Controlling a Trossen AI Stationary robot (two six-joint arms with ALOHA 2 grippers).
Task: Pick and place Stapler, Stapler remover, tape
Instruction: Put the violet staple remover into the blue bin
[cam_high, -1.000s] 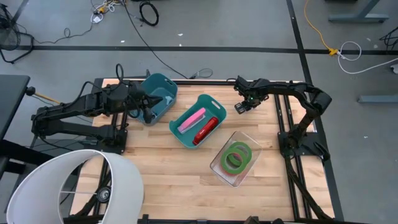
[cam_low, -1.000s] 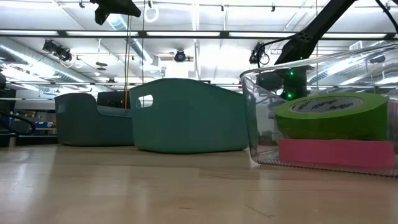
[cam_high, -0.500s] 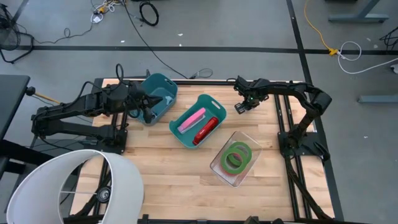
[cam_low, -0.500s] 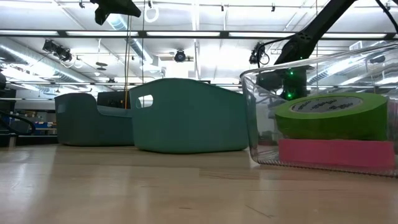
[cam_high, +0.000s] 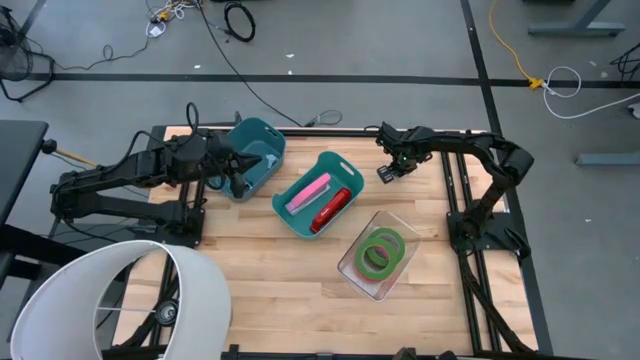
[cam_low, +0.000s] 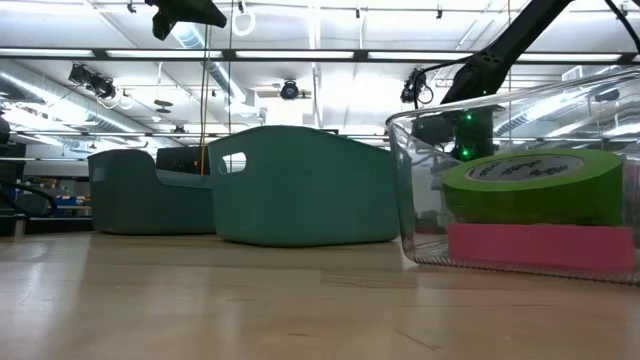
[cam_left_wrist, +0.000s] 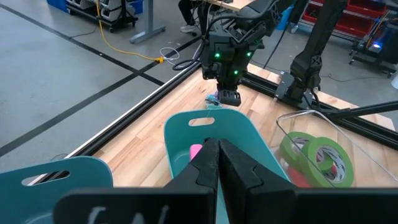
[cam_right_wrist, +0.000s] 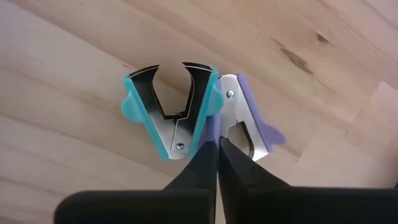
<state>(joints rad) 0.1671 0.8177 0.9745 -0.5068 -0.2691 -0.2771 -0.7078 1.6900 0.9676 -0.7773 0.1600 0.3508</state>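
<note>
Two stapler removers lie side by side on the wood at the table's far right, one teal (cam_right_wrist: 169, 111) and one purple (cam_right_wrist: 250, 118). My right gripper (cam_right_wrist: 217, 144) points straight down over them (cam_high: 385, 174), shut at the purple one's arm next to the teal one. The red stapler (cam_high: 331, 208) lies in the middle teal bin (cam_high: 345, 166) beside a pink object (cam_high: 308, 192). The green tape roll (cam_high: 381, 252) lies in a clear box (cam_high: 352, 270), stacked on a pink roll (cam_low: 540, 246). My left gripper (cam_left_wrist: 217, 155) hovers shut over the left teal bin (cam_high: 262, 135). My right gripper comes from above, pointing down, and its fingertips (cam_right_wrist: 210, 149) close on the purple remover's arm (cam_right_wrist: 213, 127) that lies against the teal remover. The tips hide that arm's claw end. The remover lies flat on the table.
The two teal bins stand at the far left and middle of the table. The clear box sits toward the near right. The right arm's frame (cam_high: 470, 215) runs along the right edge. A white lampshade-like object (cam_high: 120, 300) covers the near left corner. Bare wood lies in the near middle.
</note>
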